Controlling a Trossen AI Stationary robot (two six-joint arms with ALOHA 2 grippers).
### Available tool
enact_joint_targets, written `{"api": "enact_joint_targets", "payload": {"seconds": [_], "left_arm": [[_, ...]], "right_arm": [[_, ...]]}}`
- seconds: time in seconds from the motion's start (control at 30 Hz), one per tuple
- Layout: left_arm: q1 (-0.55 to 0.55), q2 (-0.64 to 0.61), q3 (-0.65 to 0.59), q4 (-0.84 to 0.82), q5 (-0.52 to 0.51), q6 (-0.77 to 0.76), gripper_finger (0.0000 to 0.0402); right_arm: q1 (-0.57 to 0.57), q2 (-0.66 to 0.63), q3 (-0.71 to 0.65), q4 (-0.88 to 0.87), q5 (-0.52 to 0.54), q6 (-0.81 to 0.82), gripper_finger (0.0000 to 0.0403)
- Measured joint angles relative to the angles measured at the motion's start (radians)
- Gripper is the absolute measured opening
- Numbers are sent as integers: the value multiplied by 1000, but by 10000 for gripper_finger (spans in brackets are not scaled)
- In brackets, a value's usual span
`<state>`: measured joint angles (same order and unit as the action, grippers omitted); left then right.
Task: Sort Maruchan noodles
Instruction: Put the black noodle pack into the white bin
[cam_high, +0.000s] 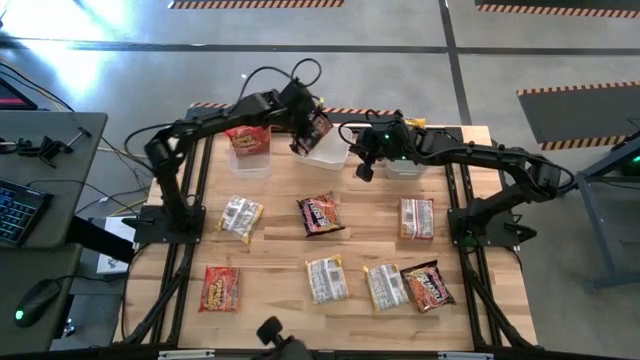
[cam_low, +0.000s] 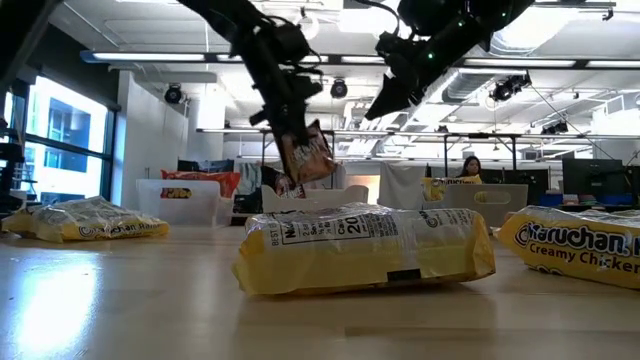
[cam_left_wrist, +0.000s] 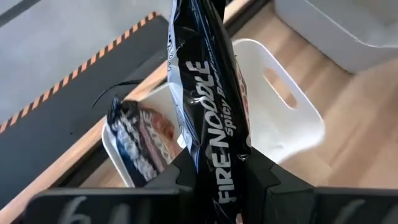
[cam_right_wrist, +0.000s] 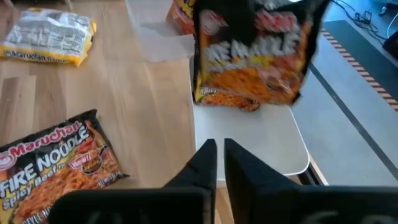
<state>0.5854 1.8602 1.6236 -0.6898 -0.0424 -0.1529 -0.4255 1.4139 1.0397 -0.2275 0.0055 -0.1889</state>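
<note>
My left gripper is shut on a dark brown-maroon Fire Noodle packet, held above the middle clear tub. That tub holds another dark packet. In the low view the held packet hangs below the fingers. My right gripper is shut and empty, hovering near the middle tub's right side. Several packets lie flat on the table: yellow ones, dark ones and a red one. My left gripper pinches the dark packet between its two fingers at one end. The fingers come from above, pointing down. The packet hangs edge-on below them, lifted clear over the middle tub.
The left tub holds red-orange packets. The right tub holds a yellow packet. All three tubs stand along the table's far edge. A bare strip of table lies between the tubs and the packets.
</note>
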Motion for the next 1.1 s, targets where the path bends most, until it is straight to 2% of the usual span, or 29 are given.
{"api": "enact_joint_targets", "payload": {"seconds": [0.17, 0.27, 0.4, 0.73, 0.83, 1.1], "left_arm": [[-7, 132, 151, -153, -69, -42, 49], [-16, 187, 197, -218, -93, -72, 49], [-26, 228, 211, -228, -148, -105, 49], [-32, 253, 208, -231, -199, -160, 52], [-37, 257, 208, -224, -206, -153, 63], [-53, 259, 207, -222, -304, -110, 115]], "right_arm": [[1, 0, 0, -1, -11, 1, 22], [0, 0, 0, -11, -21, -3, 22], [0, 0, 0, -21, -33, -16, 23], [0, 0, 0, -47, -40, -21, 23], [0, 0, 0, -54, -40, -19, 23], [1, 0, 0, -72, -40, -12, 23]]}}
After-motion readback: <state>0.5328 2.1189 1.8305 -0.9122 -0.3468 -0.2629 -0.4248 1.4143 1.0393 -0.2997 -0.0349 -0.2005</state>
